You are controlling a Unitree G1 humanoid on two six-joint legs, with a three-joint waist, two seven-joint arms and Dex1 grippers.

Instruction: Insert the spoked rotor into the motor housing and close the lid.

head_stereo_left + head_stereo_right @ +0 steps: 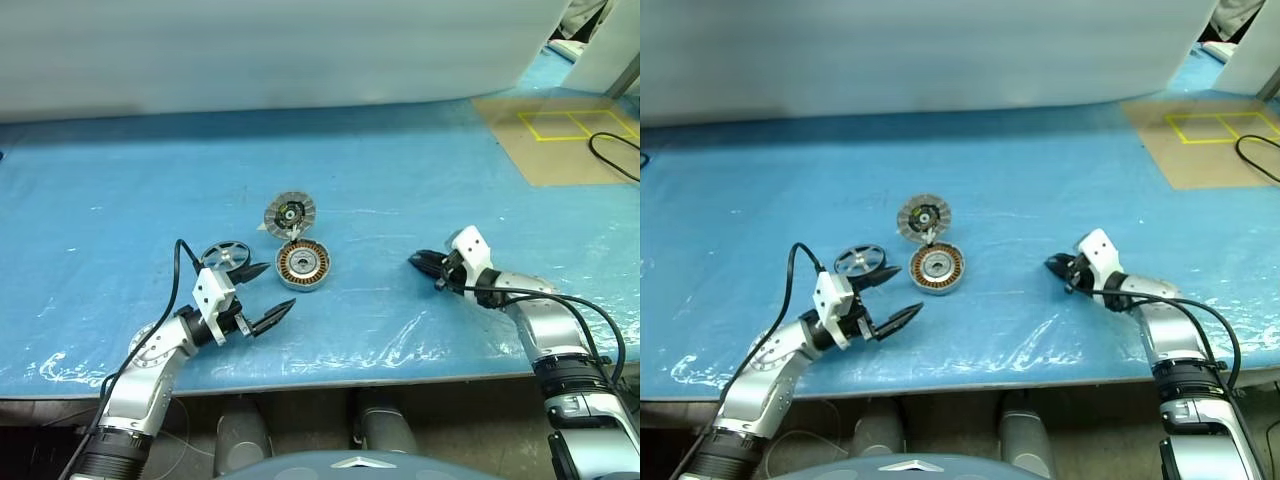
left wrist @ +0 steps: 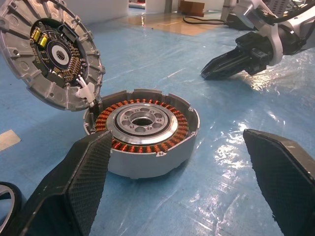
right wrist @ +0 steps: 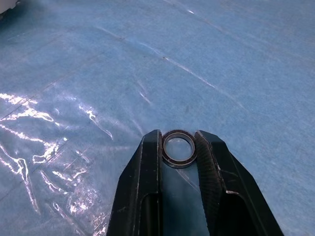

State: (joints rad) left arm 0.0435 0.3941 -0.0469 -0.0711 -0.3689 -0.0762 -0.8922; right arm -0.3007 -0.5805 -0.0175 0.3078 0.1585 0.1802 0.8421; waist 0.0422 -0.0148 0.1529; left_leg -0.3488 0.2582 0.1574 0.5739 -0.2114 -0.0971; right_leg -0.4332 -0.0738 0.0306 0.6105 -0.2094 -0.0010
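Now right fingers (image 3: 147, 162) on ring (image 3: 178, 148).

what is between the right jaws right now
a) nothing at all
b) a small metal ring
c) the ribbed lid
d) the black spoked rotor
b: in the right wrist view the right gripper has its jaws closed against a small metal ring, while the spoked rotor lies on the blue table cover near the left gripper, and the lid stands open, joined to the motor housing.
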